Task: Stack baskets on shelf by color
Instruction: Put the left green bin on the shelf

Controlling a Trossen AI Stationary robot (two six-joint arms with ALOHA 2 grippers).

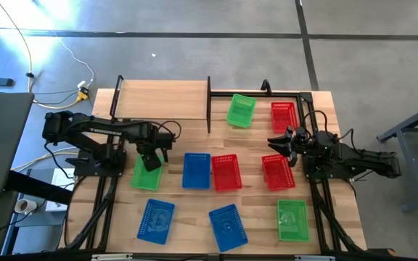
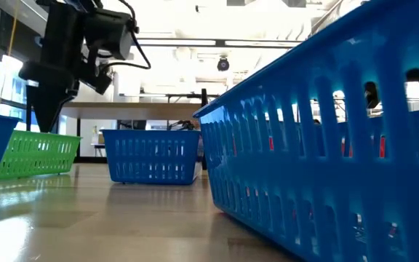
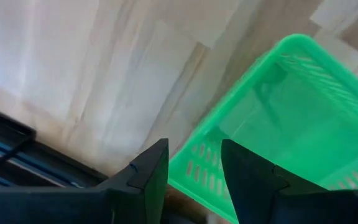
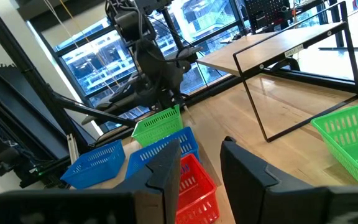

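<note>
My left gripper [image 1: 149, 161] [image 3: 194, 171] points down, open, over the far end of a green basket [image 1: 146, 175] [image 3: 284, 124] standing on the table. Its fingers straddle the rim at that end just above it [image 2: 47, 125], and I see no touch. My right gripper [image 1: 274, 142] [image 4: 201, 162] waits open and level at the table's right side, with nothing between its fingers. The shelf [image 1: 162, 99] stands at the far left with nothing on it. The other baskets stand on the table: green [image 1: 241, 110] [image 1: 292, 220], red [image 1: 284, 116] [image 1: 277, 172] [image 1: 226, 172], blue [image 1: 197, 170] [image 1: 156, 220] [image 1: 228, 226].
The shelf's black frame posts [image 1: 209, 105] rise at its ends. A blue basket [image 2: 326, 145] stands close before the low camera and fills its right half. Bare table lies between the shelf and the middle row of baskets.
</note>
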